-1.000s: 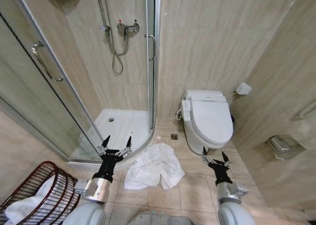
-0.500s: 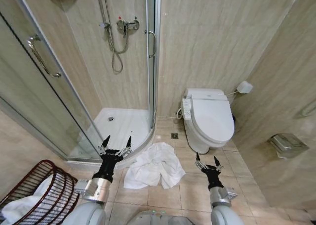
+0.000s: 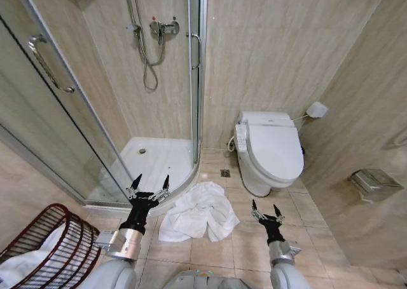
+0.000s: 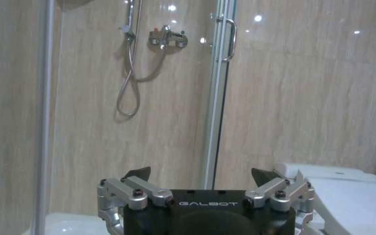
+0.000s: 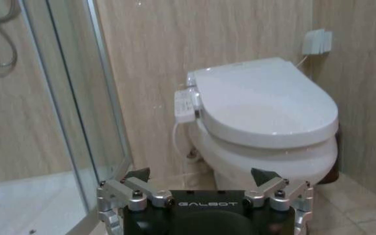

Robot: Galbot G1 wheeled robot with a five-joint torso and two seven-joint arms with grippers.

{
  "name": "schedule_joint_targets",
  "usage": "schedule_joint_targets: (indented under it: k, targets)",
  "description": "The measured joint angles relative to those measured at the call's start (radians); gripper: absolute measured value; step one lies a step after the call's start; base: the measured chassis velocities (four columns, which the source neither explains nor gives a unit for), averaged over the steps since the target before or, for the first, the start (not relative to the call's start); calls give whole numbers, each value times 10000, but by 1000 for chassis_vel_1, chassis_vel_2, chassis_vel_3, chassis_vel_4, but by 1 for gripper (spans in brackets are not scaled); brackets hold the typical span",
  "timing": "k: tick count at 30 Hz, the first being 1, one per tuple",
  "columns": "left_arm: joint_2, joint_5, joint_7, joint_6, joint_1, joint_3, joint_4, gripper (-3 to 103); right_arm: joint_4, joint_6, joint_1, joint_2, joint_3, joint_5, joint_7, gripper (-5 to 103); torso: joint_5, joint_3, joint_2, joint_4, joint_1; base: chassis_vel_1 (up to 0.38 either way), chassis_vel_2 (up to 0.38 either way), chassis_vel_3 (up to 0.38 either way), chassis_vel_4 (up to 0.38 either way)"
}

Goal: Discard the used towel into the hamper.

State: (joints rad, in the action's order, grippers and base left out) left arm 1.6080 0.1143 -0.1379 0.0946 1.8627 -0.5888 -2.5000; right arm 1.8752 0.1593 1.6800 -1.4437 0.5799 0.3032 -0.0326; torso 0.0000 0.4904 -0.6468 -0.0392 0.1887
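Head view: a white towel (image 3: 196, 213) lying crumpled on the tiled floor at lower centre, between the shower tray (image 3: 156, 162) and the toilet (image 3: 270, 150). At the lower left corner, the hamper (image 3: 54, 248), dark-red wire, tilted, with white cloth (image 3: 19, 268) inside. Just left of the towel, the left gripper (image 3: 151, 182), pointing up the frame, jaws spread wide, holding nothing. At lower right of centre, the right gripper (image 3: 264, 208), also spread open and empty, just right of the towel's edge.

Left wrist view: along the bottom edge, the left gripper (image 4: 204, 176) with fingers wide apart and nothing between them. Beyond it, the shower mixer (image 4: 167, 38) and hose at upper centre, the glass door's handle (image 4: 230, 39) to the right.

Right wrist view: at the bottom edge, the right gripper (image 5: 204, 175), open and empty. Above it, the toilet (image 5: 266, 112) with lid closed, at centre right; the shower door (image 5: 77, 88) at left.
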Motion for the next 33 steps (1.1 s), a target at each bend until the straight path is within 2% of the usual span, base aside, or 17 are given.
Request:
schedule_joint_targets:
  k: [8,10,12,15,23,25,28,33]
  targets:
    - [0,0,0,0,0,-1,0,100,-919,501,-295,-41,-62,-248,-69,100,0,-205,351,0,-142,0,0,0,0]
    - [0,0,0,0,0,-1,0,100,-1335,1152,-496,-144,-72,-750,-523,100,0,-265,451,0,-183,0,0,0,0]
    - [0,0,0,0,0,0,-1,100,-1808,1997,-803,-303,33,-1713,-990,100,4,-332,560,-2,-226,0,0,0,0]
    - [0,0,0,0,0,-1,0,100,-1909,2281,-857,-294,67,-1998,-1057,100,-1,-385,657,-2,-267,0,0,0,0]
    - [0,0,0,0,0,0,0,100,-1911,2408,-768,-182,21,-1250,-724,100,0,-577,975,0,-397,0,0,0,0]
    - [0,0,0,0,1,0,0,100,-2147,2942,-931,-215,35,-1243,-784,100,1,-650,1096,0,-443,0,0,0,0]
    - [0,0,0,0,1,0,0,100,-2335,3323,-1100,-240,113,-1361,-838,100,0,-726,1219,-2,-489,0,0,0,0]
    - [0,0,0,0,0,0,0,100,-2387,3391,-1101,-156,136,-1256,-660,100,-1,-851,1432,0,-579,0,0,0,0]
